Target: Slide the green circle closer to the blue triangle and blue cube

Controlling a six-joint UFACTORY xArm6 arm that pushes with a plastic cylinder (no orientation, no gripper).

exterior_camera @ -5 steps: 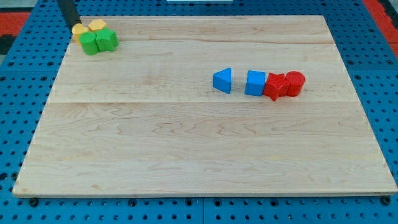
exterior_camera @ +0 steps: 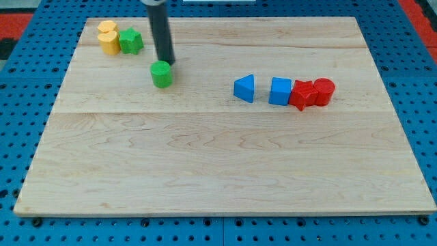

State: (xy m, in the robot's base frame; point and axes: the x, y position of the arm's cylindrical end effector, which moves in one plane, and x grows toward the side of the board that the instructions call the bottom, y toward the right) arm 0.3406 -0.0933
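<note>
On the pale wooden board (exterior_camera: 205, 171), which lies on a blue perforated table (exterior_camera: 20, 137), my tip (exterior_camera: 167, 63) sits right at the upper right edge of the small green circle block (exterior_camera: 161, 74), touching it or very nearly so; I cannot tell which. My arm ends in a plain dark rod with no fingers, so there is nothing to spread or close.

The green circle block stands alone in the upper left part of the board, well apart from the blue triangle block (exterior_camera: 244, 88), which lies toward the view's right at about the same height. Just beyond the triangle, with a narrow gap between, stands the blue cube block (exterior_camera: 280, 91). A red block of irregular shape (exterior_camera: 301, 95) touches the cube's right side, and a red cylinder block (exterior_camera: 323, 91) presses against that in turn.

Near the board's upper left corner, two yellow blocks (exterior_camera: 106, 37) sit one against the other, with a green star-like block (exterior_camera: 130, 42) touching them on the right.
</note>
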